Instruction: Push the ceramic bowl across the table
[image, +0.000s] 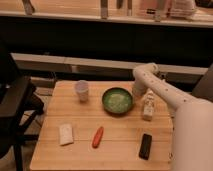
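Note:
The ceramic bowl (117, 100) is green with a pale speckled inside and sits in the middle of the light wooden table (120, 145), toward the far edge. My white arm reaches in from the right and bends down at the far right of the table. My gripper (137, 92) is low just to the right of the bowl's rim, close to it or touching it. The arm's elbow and wrist hide most of the gripper.
A small pale cup (81, 90) stands left of the bowl. A pale upright bottle (148, 106) stands right of the bowl. A white folded cloth (66, 134), an orange carrot-like item (97, 136) and a black device (145, 146) lie near the front. A dark chair (12, 110) stands at the left.

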